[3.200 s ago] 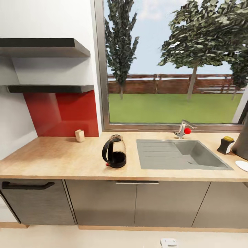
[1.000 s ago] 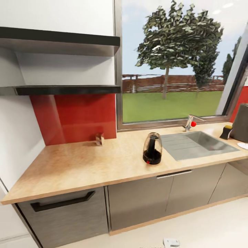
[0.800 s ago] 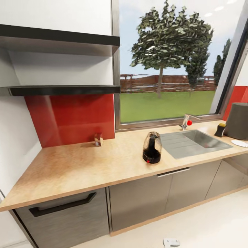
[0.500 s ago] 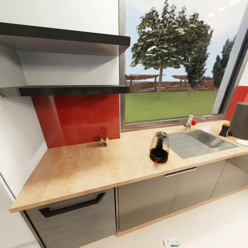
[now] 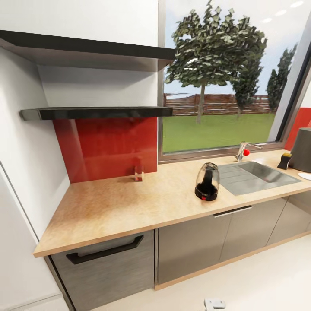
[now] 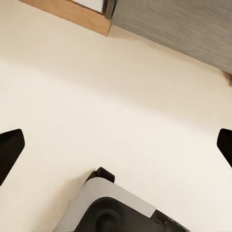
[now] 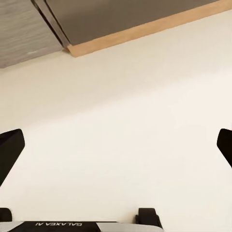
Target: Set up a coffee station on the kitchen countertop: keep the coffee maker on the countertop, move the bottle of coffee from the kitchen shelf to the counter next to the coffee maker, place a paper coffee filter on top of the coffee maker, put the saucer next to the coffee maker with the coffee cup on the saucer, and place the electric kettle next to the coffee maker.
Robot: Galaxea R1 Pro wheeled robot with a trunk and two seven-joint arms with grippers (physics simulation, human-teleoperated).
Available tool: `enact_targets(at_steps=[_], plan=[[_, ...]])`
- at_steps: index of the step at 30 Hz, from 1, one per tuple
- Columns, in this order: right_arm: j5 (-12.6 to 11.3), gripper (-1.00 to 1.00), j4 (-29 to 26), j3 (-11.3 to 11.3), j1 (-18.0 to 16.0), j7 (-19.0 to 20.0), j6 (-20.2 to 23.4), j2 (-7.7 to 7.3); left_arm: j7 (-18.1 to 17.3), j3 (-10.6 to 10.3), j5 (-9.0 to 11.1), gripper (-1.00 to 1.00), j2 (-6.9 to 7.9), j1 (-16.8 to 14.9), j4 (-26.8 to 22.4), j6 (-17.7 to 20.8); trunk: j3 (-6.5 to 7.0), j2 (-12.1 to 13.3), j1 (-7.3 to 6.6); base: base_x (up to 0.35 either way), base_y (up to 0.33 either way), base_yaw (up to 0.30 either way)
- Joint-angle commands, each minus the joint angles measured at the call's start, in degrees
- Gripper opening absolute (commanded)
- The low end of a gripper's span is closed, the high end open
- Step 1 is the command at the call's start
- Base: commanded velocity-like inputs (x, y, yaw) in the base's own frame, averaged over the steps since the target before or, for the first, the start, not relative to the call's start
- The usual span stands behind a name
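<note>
Both my left tool point(image 6: 116, 145) and right tool point(image 7: 116, 145) hang spread and empty over the floor. The kettle point(image 5: 207, 182) stands on the counter point(image 5: 129, 203), well above and ahead; glassy, likely slippery, so I'd take its handle.

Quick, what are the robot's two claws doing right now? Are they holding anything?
Left claw: open, holding nothing, pointing at the floor.
Right claw: open, holding nothing, also over the floor.
</note>
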Motion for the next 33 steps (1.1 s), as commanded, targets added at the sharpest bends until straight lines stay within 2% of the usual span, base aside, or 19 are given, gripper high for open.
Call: enact_targets(at_steps=[1,5,8,10,13,14,15,16,17,18,20,22,25,29,33], plan=[[-0.19,1.00,-0.01,0.43,-0.09,-0.16,-0.15,-0.02,1.86,-0.99,0.35,1.00,0.14,-0.06,2.80,-0.46,-0.12,-0.11,0.03,0.000,0.000,0.000],[-0.50,1.00,-3.66,0.01,-0.10,-0.34,-2.78,0.10,2.59,-1.20,0.29,1.00,0.08,-0.06,4.17,-0.54,-0.12,-0.11,0.03,0.000,0.000,0.000],[-0.69,1.00,-9.58,-2.11,-0.10,-0.43,-10.71,0.47,2.65,-1.33,-0.15,1.00,0.14,-0.06,4.40,-0.54,-0.12,-0.11,0.03,0.000,0.000,0.000],[-0.67,1.00,-11.95,-3.26,-0.10,-0.46,-13.61,0.61,2.69,-1.38,-1.17,1.00,0.01,-0.06,4.51,-0.54,-0.12,-0.11,0.03,0.000,0.000,0.000],[-0.66,1.00,-17.05,-4.20,-0.10,-0.86,-15.83,0.73,2.72,-1.56,-5.01,1.00,-0.27,-0.06,5.13,-0.52,-0.12,-0.11,0.03,0.000,0.000,0.000],[-0.66,1.00,-19.48,-4.40,-0.12,-1.85,-16.24,0.72,2.73,-1.66,-7.13,1.00,-0.40,-0.06,5.29,-0.50,-0.12,-0.11,0.03,0.000,0.000,0.000],[-0.66,1.00,-20.72,-4.47,-0.13,-2.67,-16.38,0.71,2.73,-1.67,-8.24,1.00,-0.47,-0.06,5.35,-0.49,-0.12,-0.11,0.03,0.000,0.000,0.000],[-0.66,1.00,-23.23,-4.59,-0.14,-5.02,-16.59,0.69,2.73,-1.68,-10.48,1.00,-0.66,-0.06,5.44,-0.44,-0.12,-0.11,0.03,0.000,0.000,0.000],[-0.61,1.00,-25.76,-4.64,-0.13,-8.08,-16.68,0.68,2.73,-1.67,-11.61,1.00,-0.78,-0.06,5.47,-0.43,-0.12,-0.11,0.03,0.000,0.000,0.000],[-0.55,1.00,-27.03,-4.65,-0.12,-9.80,-16.70,0.68,2.76,-1.65,-13.78,1.00,-1.12,-0.06,5.50,-0.40,-0.12,-0.11,0.03,0.000,0.000,0.000],[-0.20,1.00,-32.03,-4.68,-0.11,-16.48,-16.65,0.67,2.99,-1.56,-17.05,1.00,-1.67,-0.06,5.55,-0.38,-0.12,-0.11,0.03,0.000,0.000,0.000],[0.35,1.00,-35.74,-4.69,-0.15,-20.52,-16.53,0.67,3.17,-1.49,-18.26,1.00,-1.86,-0.06,5.57,-0.40,-0.12,-0.11,0.03,0.000,0.000,0.000],[2.09,1.00,-41.42,-4.70,-0.23,-25.03,-15.03,0.62,3.39,-1.35,-19.06,1.00,-1.94,-0.06,5.61,-0.48,-0.12,-0.11,0.03,0.000,0.000,0.000],[4.32,1.00,-47.78,-4.70,-0.43,-29.54,-8.48,0.47,3.49,-1.34,-19.34,1.00,-2.02,-0.06,5.62,-0.52,-0.12,-0.11,0.03,0.000,0.000,0.000],[5.27,1.00,-56.71,-4.77,-0.50,-36.94,-1.12,0.23,3.48,-1.35,-19.43,1.00,-2.05,-0.06,5.63,-0.54,-0.12,-0.11,0.03,0.000,0.000,0.000]])
